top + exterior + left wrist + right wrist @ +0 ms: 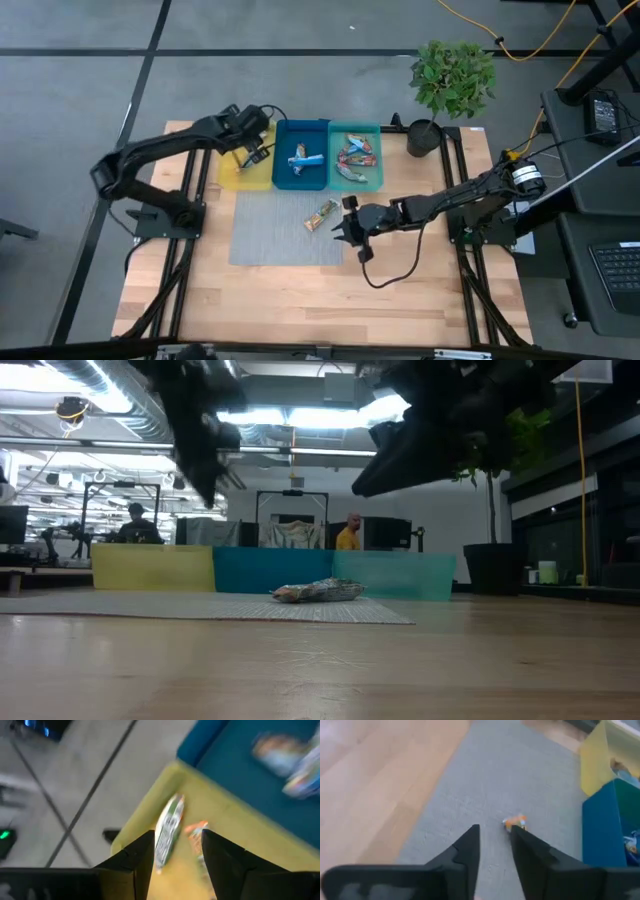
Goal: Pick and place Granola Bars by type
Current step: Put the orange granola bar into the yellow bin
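One bar (pixel 321 214) lies on the grey mat (pixel 270 240), just left of the right pincer (pixel 352 231), long axis diagonal; that pincer hovers narrowly parted, empty, nearer. Left pincer (pixel 250 152), parted, empty, hangs over the yellow tray (pixel 232 178).

We see two dark, jointed arms; a black cable (pixel 385 277) loops from the right one, near its gripper (pixel 352 232).

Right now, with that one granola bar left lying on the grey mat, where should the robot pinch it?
Probably across its narrow middle, coming straight down from above. The granola bar lies flat and slanted on the grey mat, nothing touching it, so its long edges are free. The right gripper, open, hovers beside it.
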